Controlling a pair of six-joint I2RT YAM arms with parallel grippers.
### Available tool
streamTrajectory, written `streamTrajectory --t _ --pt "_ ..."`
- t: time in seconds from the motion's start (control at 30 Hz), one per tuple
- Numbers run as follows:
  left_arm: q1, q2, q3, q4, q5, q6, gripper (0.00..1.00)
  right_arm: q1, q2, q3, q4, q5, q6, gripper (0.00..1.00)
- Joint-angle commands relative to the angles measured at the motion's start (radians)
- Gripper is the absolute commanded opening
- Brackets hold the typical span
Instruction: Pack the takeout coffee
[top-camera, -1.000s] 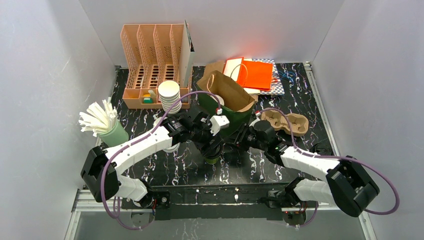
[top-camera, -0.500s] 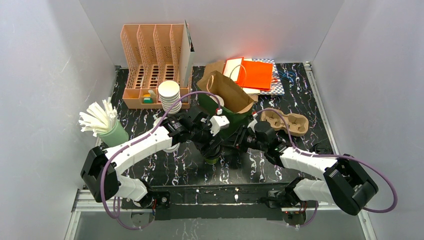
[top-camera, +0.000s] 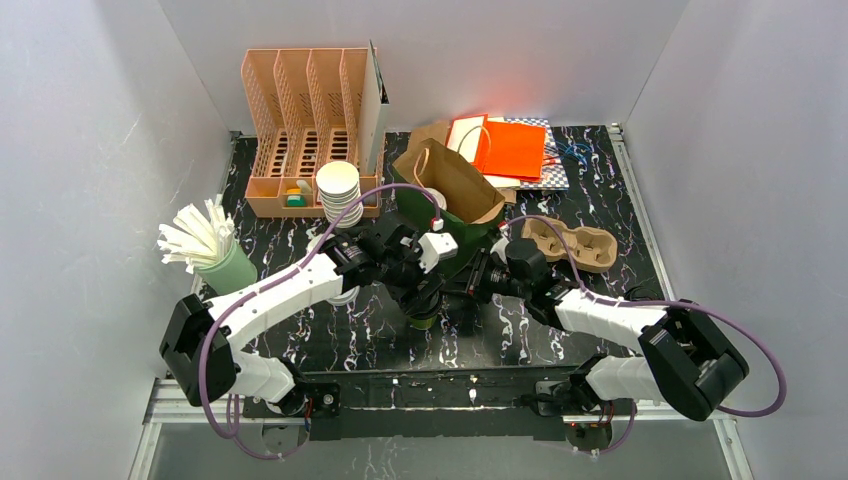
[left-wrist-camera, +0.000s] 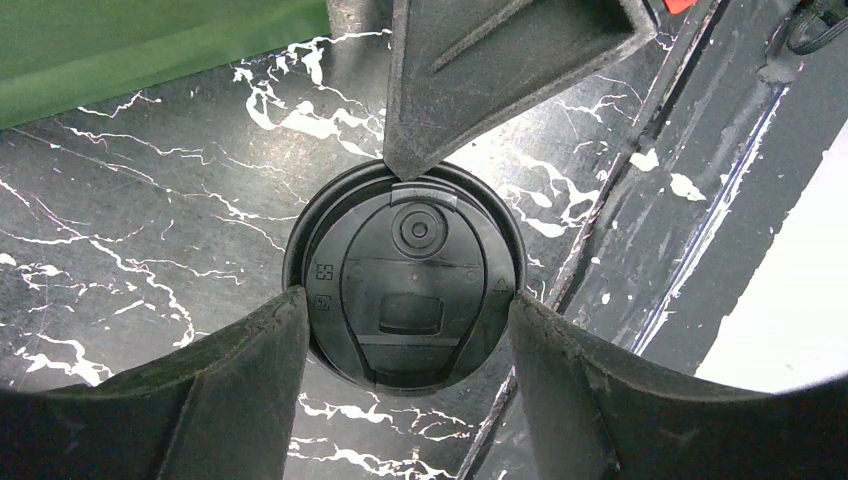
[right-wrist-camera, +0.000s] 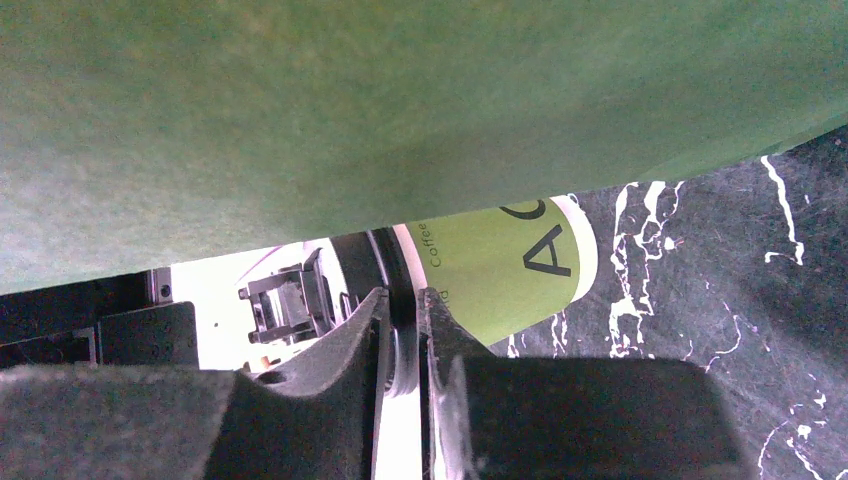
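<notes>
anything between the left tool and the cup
Nothing visible: the left tool holds the lid of the cup by its sides. The right tool pinches the lid's rim, clear of that grip.

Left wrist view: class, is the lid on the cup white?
No, the lid is plainly black all over.

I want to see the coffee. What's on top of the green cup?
A black lid sits on the green cup, its rim pinched by the right fingers. Anything inside is hidden.
</notes>
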Motion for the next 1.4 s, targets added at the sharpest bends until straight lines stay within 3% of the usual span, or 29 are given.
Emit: streamTrajectory --t 0.0,0.33,0.47,0.77,0.83,0.97,1.1,1.37 --pt "-0.014 -0.007 -0.043 -0.091 0.004 0.018 0.48 0.002 0.020 0.001 -0.121 0.014 -0.040 0.22" --pt "-0.022 -0.012 -0.068 -0.089 0.004 0.016 0.47 0.002 0.050 0.005 -0.199 0.000 -0.052 0.25" --pt "-0.024 -0.014 -0.059 -0.090 -0.004 0.010 0.48 0.002 0.003 0.050 -0.222 0.013 -0.094 0.40" --pt "-0.024 0.042 0.063 -0.108 -0.029 -0.014 0.56 0.002 -0.201 0.198 -0.444 0.136 -0.197 0.66" --pt "-0.024 0.055 0.088 -0.108 -0.023 -0.024 0.60 0.002 -0.233 0.228 -0.521 0.146 -0.226 0.74" --pt "-0.024 0.069 0.108 -0.107 -0.014 -0.041 0.79 0.003 -0.295 0.276 -0.628 0.162 -0.320 0.87" --pt "-0.024 0.051 0.135 -0.108 -0.017 -0.060 0.82 0.002 -0.321 0.340 -0.722 0.153 -0.457 0.98" --pt "-0.024 -0.079 0.185 -0.167 -0.092 -0.216 0.84 0.012 -0.329 0.437 -0.886 0.242 -0.583 0.98"
